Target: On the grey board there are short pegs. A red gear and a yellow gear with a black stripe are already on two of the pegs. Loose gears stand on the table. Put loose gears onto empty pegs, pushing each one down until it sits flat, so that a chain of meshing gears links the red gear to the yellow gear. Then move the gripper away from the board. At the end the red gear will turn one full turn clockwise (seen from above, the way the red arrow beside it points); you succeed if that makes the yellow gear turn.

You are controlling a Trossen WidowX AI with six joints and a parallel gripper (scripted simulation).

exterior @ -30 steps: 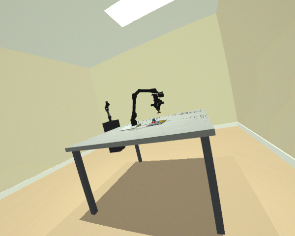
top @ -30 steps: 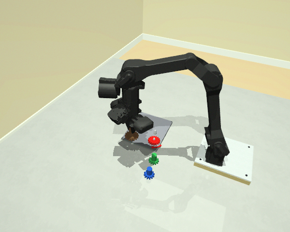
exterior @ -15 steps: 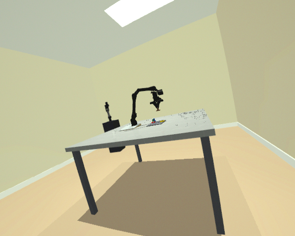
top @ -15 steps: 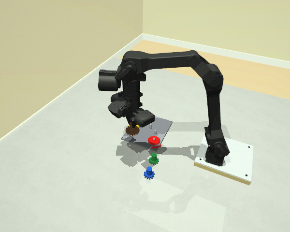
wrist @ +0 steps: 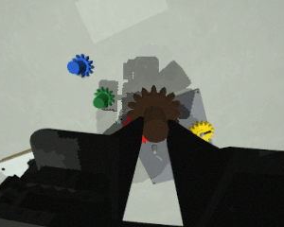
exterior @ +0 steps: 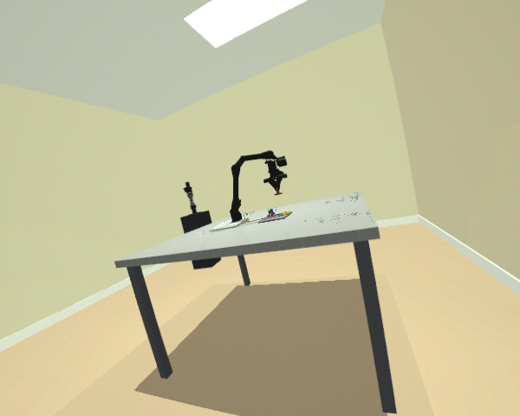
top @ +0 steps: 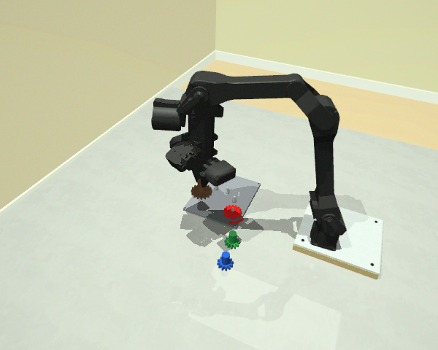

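My gripper (top: 201,182) (exterior: 276,190) (wrist: 154,123) is shut on the handle of the brown gear (top: 201,191) (exterior: 277,193) (wrist: 153,101), held level high above the grey board (top: 248,188) (wrist: 162,171). The red gear (top: 232,212) sits on a peg at the board's near corner; in the wrist view it is mostly hidden behind the brown gear. The yellow gear (wrist: 202,130) (exterior: 287,213) with its black stripe is on the board; the brown gear and gripper hide it in the top view. Bare pegs show, one (top: 233,199) near the red gear and another (top: 227,190) beyond it.
A green gear (top: 233,240) (wrist: 103,97) and a blue gear (top: 225,261) (wrist: 80,65) stand upright on the table, outside the board on the red gear's side. The arm's white base plate (top: 362,233) lies to the right in the top view.
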